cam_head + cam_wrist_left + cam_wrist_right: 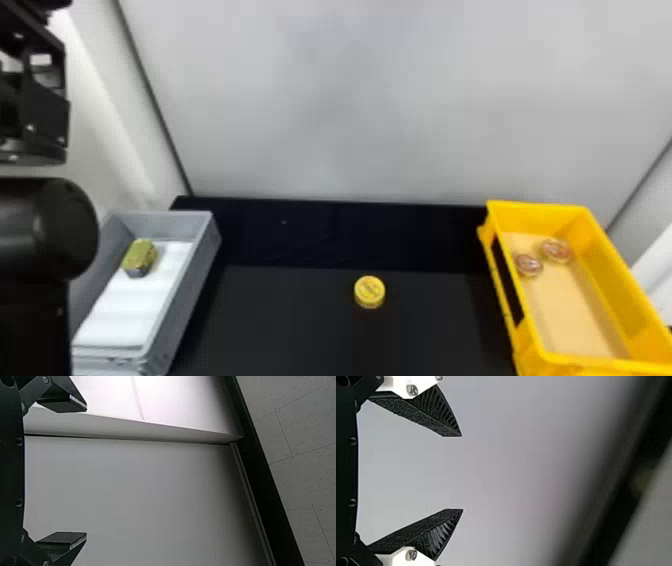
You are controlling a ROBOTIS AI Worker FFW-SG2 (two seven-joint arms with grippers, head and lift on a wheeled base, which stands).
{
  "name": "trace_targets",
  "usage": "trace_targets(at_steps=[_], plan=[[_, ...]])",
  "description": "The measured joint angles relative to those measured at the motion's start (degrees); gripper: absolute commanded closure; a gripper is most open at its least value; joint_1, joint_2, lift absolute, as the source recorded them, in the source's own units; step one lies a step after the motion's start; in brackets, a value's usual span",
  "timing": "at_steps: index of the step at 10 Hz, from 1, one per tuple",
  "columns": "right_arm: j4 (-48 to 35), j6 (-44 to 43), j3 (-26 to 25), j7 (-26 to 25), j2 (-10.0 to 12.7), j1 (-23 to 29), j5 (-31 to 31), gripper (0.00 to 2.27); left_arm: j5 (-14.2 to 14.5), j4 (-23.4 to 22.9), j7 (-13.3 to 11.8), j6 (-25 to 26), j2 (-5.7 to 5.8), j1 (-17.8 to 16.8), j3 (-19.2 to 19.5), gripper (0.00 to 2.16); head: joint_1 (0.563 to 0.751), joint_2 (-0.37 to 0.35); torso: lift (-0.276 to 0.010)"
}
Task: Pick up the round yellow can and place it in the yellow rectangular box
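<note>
Head view: the round yellow can [369,292] sits on the black table [295,320], ungrasped, well apart from the yellow rectangular box [592,359]. Both left [86,471] and right end effector [462,473] have fingers spread, empty. Picking, carrying and placing all seem left.

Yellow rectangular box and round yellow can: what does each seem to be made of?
The yellow rectangular box looks like smooth moulded plastic: one even colour, with an opening in its side wall. The round yellow can may be painted metal, from its squat shape and marked top, but could be plastic.
</note>
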Motion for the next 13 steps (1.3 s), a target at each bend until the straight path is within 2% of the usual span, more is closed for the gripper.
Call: trace_targets(at_steps=[3, 5, 7, 9, 11, 13], plan=[[1.50, 22.01, -2.38, 6.85, 3.56, 1.25, -6.23, 0.12, -0.12, -0.01, 0.00, 0.03, -0.30, -0.13, -0.10, 0.14, 0.663, 0.054, -0.005], [6.14, 30.74, -3.81, 12.87, 4.12, 1.79, -12.43, 0.09, -0.15, -0.01, 0.00, 0.36, -0.36, -0.29, -0.48, 0.14, 0.663, 0.054, -0.005], [9.74, 34.42, -4.02, 15.28, 3.68, 3.33, -18.05, 0.06, -0.16, 0.09, 0.00, 0.91, -0.16, -0.60, -1.24, 0.14, 0.663, 0.054, -0.005], [10.58, 35.34, -2.54, 16.26, 3.45, 5.97, -19.20, 0.06, -0.25, 0.64, 0.00, 1.10, 0.09, -0.95, -2.15, 0.14, 0.663, 0.054, -0.005], [11.19, 34.09, -1.25, 17.81, 3.38, 10.16, -17.83, 0.09, -0.27, 1.56, 0.00, 0.62, -0.11, -1.25, -2.96, 0.14, 0.663, 0.054, -0.005], [14.32, 32.40, 2.12, 22.80, 3.66, 14.53, -12.52, 0.09, -0.22, 2.01, 0.00, 0.27, -0.26, -1.41, -3.19, 0.14, 0.663, 0.054, -0.005]])
